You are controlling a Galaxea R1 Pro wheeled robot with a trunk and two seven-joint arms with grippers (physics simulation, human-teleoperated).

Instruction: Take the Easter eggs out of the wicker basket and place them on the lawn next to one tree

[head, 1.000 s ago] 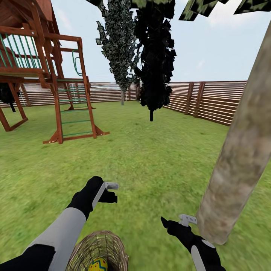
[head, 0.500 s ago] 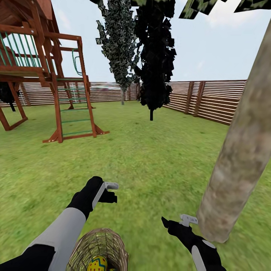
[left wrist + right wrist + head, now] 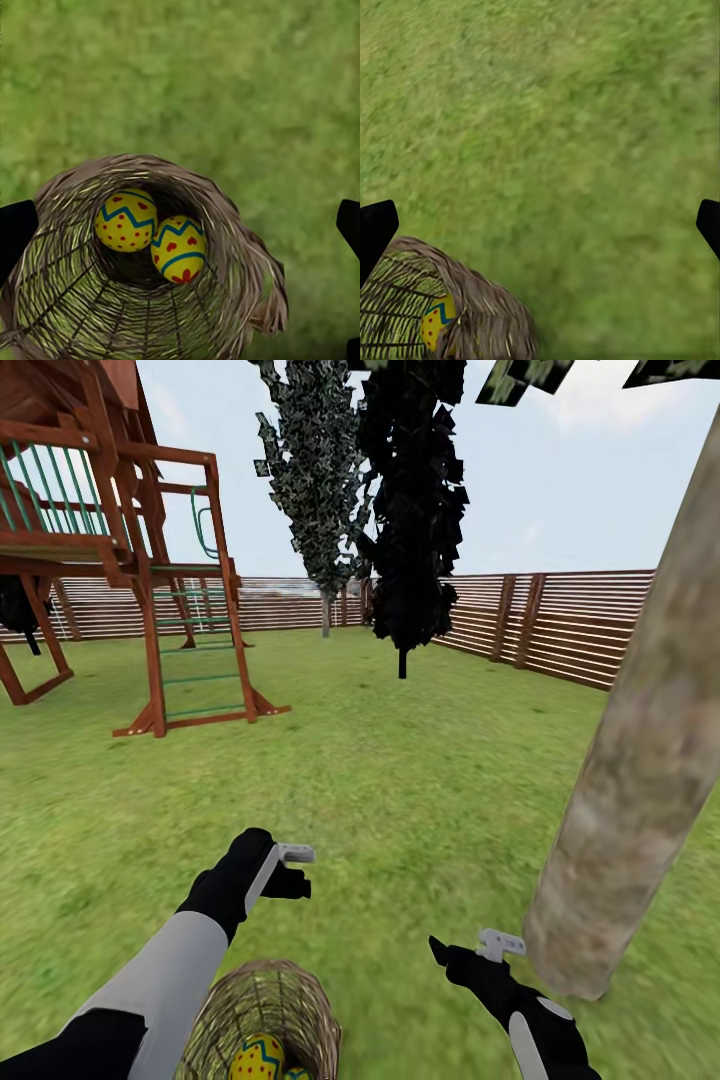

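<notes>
While the spread, empty left gripper [image 3: 180, 225] hangs over the wicker basket [image 3: 225, 217], two Easter eggs [image 3: 126, 219] beneath look smooth, rounded, probably slippery; grasping across the middle seems safest.

Wicker basket [image 3: 262, 1015] on lawn [image 3: 420, 780], nearest, at bottom left. Two Easter eggs [image 3: 126, 220] [image 3: 178, 248] inside, touching side by side. Left claw [image 3: 297, 870] above lawn just beyond basket. Right claw [image 3: 478, 948] right of basket, just beside base of tree [image 3: 640, 760]. Playset [image 3: 120, 550] far left. Dark tree [image 3: 410, 510] and columnar tree [image 3: 315, 480] far ahead, fence [image 3: 560, 625] behind them.
</notes>
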